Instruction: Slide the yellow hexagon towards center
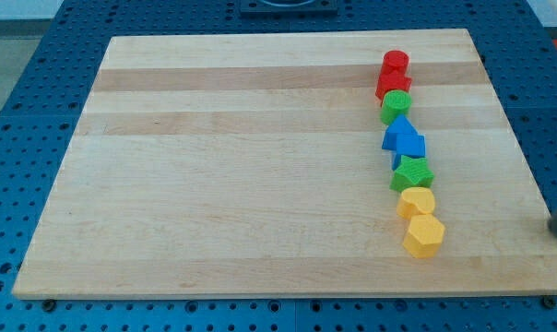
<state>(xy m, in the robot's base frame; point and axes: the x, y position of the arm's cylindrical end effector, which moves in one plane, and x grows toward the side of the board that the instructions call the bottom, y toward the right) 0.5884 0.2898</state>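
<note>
Yellow hexagon (424, 235) sits at the bottom end of a column of blocks near the wooden board's (242, 175) right side, touching or just beside the other yellow block (416, 202) above it. No jaws on this rig, only a rod; a dark blur at the view's right edge, well right of the hexagon, is probably the rod, but my tip cannot be made out. Risk: a push angled upward would shove the yellow neighbour and green block (411, 173) too. Safest is a level, leftward push.
</note>
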